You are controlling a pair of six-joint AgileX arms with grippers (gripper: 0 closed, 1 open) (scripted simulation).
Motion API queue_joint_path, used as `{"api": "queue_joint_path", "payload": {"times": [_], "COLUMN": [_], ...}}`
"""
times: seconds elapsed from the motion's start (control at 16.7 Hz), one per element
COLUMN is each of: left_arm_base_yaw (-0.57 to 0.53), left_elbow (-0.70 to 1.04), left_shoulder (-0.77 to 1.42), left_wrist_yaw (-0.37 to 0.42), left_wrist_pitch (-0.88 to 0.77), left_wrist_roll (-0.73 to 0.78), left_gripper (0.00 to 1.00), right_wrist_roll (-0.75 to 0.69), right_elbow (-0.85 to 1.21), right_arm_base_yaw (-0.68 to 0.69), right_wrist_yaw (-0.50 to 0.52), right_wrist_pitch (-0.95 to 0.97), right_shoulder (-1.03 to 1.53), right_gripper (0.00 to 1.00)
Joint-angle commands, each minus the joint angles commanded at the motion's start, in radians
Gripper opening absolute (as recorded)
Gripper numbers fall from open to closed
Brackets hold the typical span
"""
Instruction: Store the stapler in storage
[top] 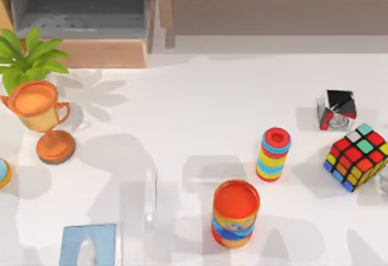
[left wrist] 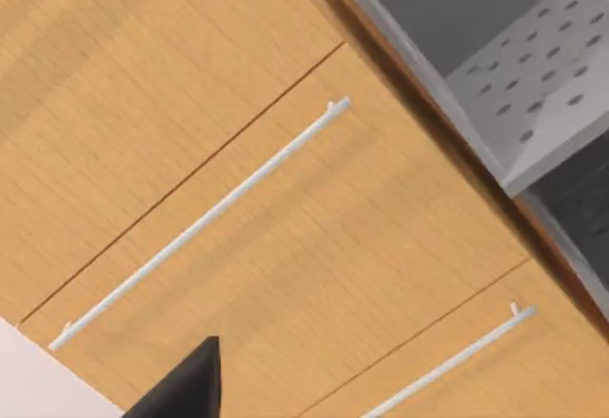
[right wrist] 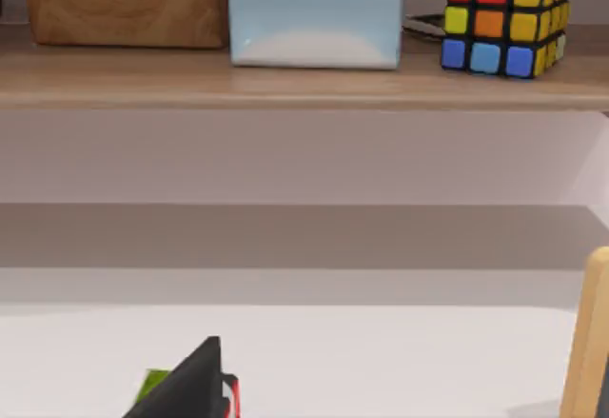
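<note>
Stapler (top: 150, 200): flat on counter (top: 200, 108), near front edge, between tissue box (top: 88, 245) and orange can (top: 236, 212).
Fingers, either arm: cannot tell.
Storage: open grey drawer (top: 79, 5), far left, behind trophy (top: 41, 117).

We see little of our own body: in the left wrist view a matte black, wedge-shaped piece of the left gripper (left wrist: 181, 385) tapers to a point. In the right wrist view the right gripper (right wrist: 186, 385) shows the same dark, angular, unmarked form.
</note>
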Motion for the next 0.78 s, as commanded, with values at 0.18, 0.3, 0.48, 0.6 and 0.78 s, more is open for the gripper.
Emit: {"api": "queue_joint_path", "payload": {"times": [0.18,0.3,0.48,0.6,0.78], "left_arm_base_yaw": [0.054,0.083,0.116,0.133,0.15], "left_elbow": [0.146,0.244,0.383,0.465,0.563], "left_shoulder": [0.297,0.491,0.763,0.921,1.115], "left_wrist_yaw": [0.06,0.096,0.141,0.164,0.19], "left_wrist_pitch": [0.155,0.256,0.395,0.475,0.57], "left_wrist_roll": [0.209,0.342,0.524,0.626,0.748], "left_gripper": [1.0,1.0,1.0,1.0,1.0], "right_wrist_roll": [0.0,0.0,0.0,0.0,0.0], "right_elbow": [0.0,0.0,0.0,0.0,0.0], "right_arm_base_yaw": [0.0,0.0,0.0,0.0,0.0], "right_wrist_yaw": [0.0,0.0,0.0,0.0,0.0], "right_wrist_pitch": [0.0,0.0,0.0,0.0,0.0], "right_shoulder": [0.0,0.0,0.0,0.0,0.0], "right_gripper": [1.0,1.0,1.0,1.0,1.0]}}
